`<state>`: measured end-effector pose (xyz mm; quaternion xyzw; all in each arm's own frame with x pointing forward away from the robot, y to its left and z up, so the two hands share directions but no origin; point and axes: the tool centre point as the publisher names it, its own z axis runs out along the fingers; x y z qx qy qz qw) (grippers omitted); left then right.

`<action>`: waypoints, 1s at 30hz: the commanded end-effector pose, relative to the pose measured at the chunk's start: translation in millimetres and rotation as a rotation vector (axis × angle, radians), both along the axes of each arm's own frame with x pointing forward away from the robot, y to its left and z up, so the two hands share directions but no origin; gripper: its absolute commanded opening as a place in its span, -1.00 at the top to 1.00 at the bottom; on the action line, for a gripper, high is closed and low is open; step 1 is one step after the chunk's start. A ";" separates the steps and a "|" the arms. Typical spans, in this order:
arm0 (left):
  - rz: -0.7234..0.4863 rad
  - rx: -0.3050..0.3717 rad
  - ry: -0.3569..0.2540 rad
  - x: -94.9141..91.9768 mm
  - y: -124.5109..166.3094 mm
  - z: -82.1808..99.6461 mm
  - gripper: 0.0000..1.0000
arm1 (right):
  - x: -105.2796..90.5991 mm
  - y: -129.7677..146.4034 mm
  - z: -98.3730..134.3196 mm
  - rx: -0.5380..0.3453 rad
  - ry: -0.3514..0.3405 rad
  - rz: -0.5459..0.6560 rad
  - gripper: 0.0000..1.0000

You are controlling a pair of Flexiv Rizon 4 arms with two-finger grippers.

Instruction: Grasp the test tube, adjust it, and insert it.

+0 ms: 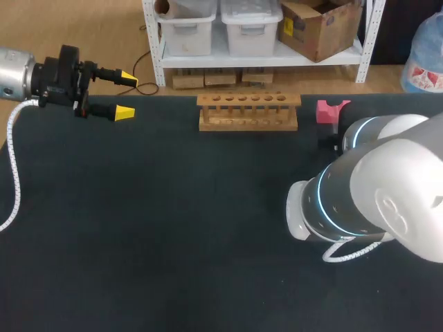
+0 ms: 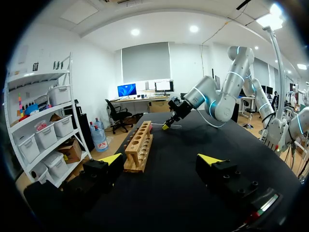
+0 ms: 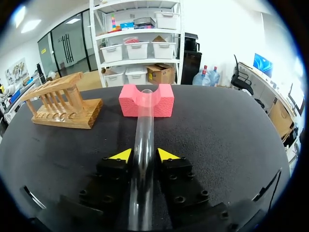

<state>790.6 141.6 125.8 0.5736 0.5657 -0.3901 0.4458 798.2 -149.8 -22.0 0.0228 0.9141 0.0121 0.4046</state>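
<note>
Noted desk (image 1: 173,228), wooden rack (image 1: 248,111) at far edge, pink foam block (image 1: 327,111) beside. Found left gripper (image 1: 126,95) spread, well apart; right gripper (image 3: 145,154) closing around test tube (image 3: 146,121) lengthwise, far end at block's notch. Feared slip or tilt: smooth glass, narrow holes, possible jam or crack.

Light: we log it bright and even, from overhead | table (image 1: 138,242): matte black, we find shadows on it faint | right arm (image 1: 394,187), head view 4 o'clock: soft sheen on its white shell | test tube (image 3: 143,145): we note pale reflected streaks along the glass
</note>
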 end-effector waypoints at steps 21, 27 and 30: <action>0.004 -0.001 -0.003 -1.9 -0.2 -0.6 -1.00 | -3.1 -1.9 6.7 -0.016 0.036 -0.075 1.00; 0.004 -0.001 -0.003 -1.9 -0.2 -0.6 -1.00 | -6.9 1.1 16.8 -0.014 0.036 -0.096 1.00; 0.004 -0.001 -0.003 -1.9 -0.2 -0.6 -1.00 | -7.7 3.3 22.6 -0.016 0.031 -0.100 1.00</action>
